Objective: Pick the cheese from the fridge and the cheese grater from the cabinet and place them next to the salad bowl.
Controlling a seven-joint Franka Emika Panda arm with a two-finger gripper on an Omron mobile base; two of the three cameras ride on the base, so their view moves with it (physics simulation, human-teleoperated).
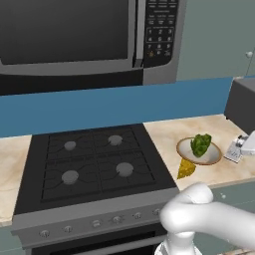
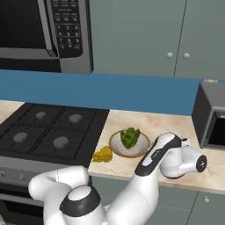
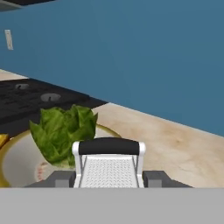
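cheese grater (image 3: 108,168) sits clamped in the gripper (image 3: 108,178), low over the tabletop (image 2: 176,125) just right of the salad bowl (image 2: 115,147). cheese (image 2: 103,154) already down, touching the bowl's left rim. So we're on the last step: placing the grater. Next: lower it onto bare tabletop beside the bowl, spread the jaws, lift clear without nudging the bowl

Even, flat rendered light everywhere, no glare; soft faint shadows under the bowl (image 2: 130,151) (barely there), edges slightly jagged, everything equally sharp, no lens distortion.
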